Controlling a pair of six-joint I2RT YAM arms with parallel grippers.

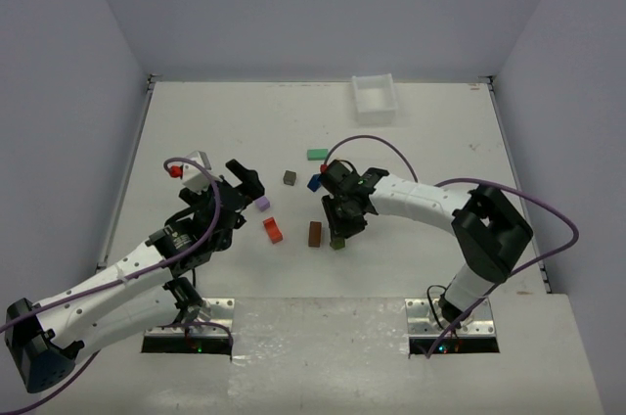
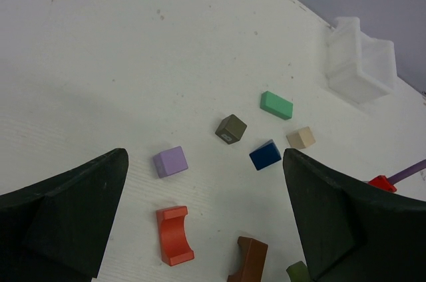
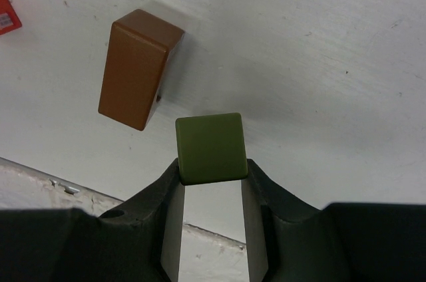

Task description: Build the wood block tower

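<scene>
Our left gripper [image 2: 205,159] hangs with jaws spread wide; our right gripper [image 3: 212,177] tips downward, 2 fingers pinching an olive block [image 3: 210,145] between them.

White shells with black joints along the left arm [image 1: 117,288] and the right arm [image 1: 421,202]. Purple cable [image 1: 186,162] looped over the left one, a second purple cable [image 1: 548,219] arching off the right. Dark blue cap [image 1: 39,361] at the left arm's rear end. Red knob [image 1: 176,171] on the left wrist. Perforated metal base plates [image 1: 223,305]. Dark, matte, wedge-shaped fingers [image 2: 73,209].
</scene>
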